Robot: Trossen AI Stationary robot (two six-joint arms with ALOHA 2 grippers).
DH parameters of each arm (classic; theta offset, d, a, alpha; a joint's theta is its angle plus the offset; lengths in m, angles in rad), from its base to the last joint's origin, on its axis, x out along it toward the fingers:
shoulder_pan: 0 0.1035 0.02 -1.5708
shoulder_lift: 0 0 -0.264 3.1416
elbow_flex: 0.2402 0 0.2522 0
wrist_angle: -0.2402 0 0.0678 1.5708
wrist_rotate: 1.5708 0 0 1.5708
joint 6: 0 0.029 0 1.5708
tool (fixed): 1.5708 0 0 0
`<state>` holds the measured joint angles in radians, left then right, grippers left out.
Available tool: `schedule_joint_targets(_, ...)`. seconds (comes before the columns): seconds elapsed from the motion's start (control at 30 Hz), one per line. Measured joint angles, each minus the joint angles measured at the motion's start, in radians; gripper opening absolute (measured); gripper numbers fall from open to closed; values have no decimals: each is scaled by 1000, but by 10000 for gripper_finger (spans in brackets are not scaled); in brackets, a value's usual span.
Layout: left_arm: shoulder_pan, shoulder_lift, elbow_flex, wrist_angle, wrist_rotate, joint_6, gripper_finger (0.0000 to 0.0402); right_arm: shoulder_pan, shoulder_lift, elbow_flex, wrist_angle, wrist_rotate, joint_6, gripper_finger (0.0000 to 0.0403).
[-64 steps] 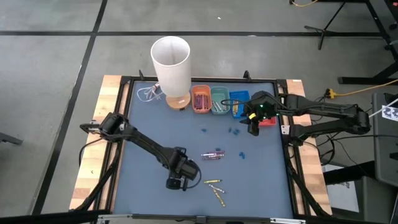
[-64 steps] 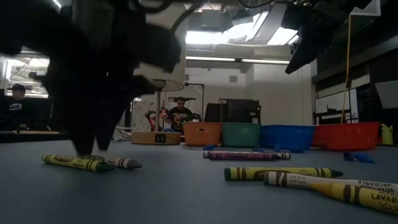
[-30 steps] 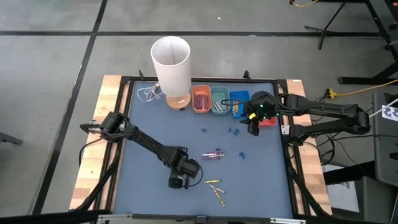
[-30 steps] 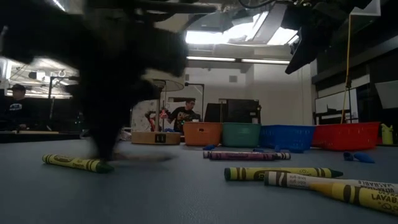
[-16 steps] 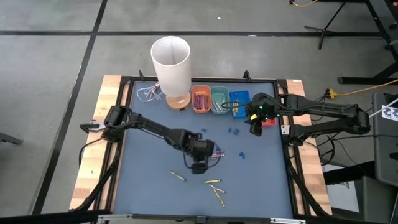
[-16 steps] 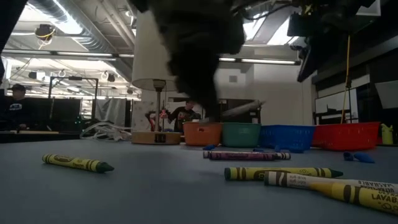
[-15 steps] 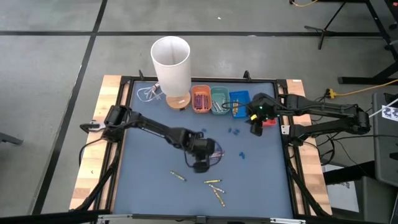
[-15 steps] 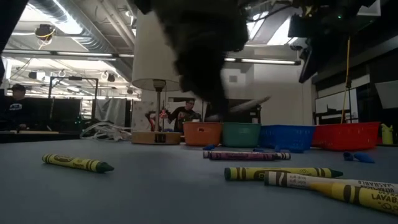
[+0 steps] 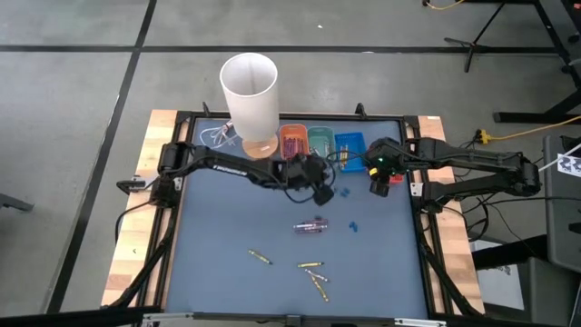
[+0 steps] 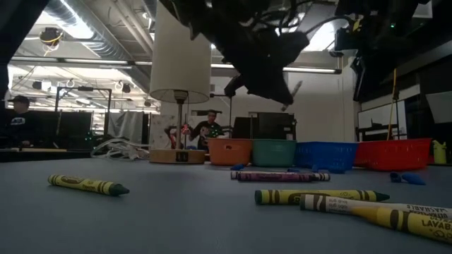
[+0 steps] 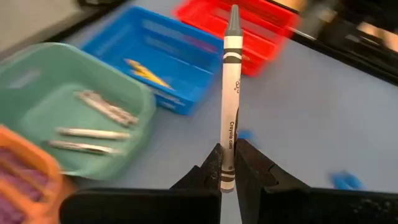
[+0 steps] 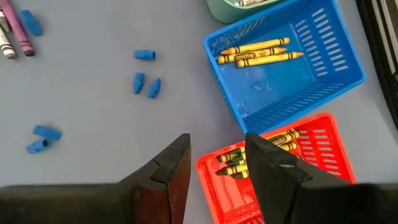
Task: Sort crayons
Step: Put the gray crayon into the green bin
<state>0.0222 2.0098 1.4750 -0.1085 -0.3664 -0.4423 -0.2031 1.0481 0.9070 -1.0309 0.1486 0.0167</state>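
Note:
My left gripper (image 9: 323,193) hangs above the table just near of the green tray (image 9: 320,143), shut on a grey-white crayon (image 11: 230,93). The orange tray (image 9: 292,143) holds purple crayons, the green tray (image 11: 74,118) pale ones, and the blue tray (image 12: 292,68) yellow ones. My right gripper (image 12: 217,162) stands open over the red tray (image 12: 305,155), touching nothing. Loose crayons lie flat on the mat: purple ones (image 9: 311,226) at mid-table, yellow ones (image 9: 313,265) and one more (image 9: 260,258) near the front. My left gripper pinches the grey-white crayon near its blunt end (image 11: 227,163) between its two fingers. The crayon runs on along the fingers and sticks out well past them, with its pointed tip (image 11: 233,14) leading. It is lifted clear of the table.
A tall white cylinder (image 9: 250,91) on a wooden base stands at the far left of the tray row. Small blue bits (image 9: 343,192) lie on the mat near the trays. A raised black frame (image 9: 180,209) edges the blue mat.
My left gripper has risen from the near middle of the table with the grey-white crayon. It has swung toward the far edge and the right, up to the trays, rolling as it went. A yellow crayon stays where the gripper was. My right gripper has tipped slightly.

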Motion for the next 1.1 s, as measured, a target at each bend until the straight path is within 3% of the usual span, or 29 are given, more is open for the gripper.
schedule_joint_targets(0.53,195,84,2,119,-16,-56,8,1,0,0,10,-1,0,151)
schedule_joint_targets(1.1,222,106,1,127,-17,-45,8,0,0,0,11,-2,0,151)
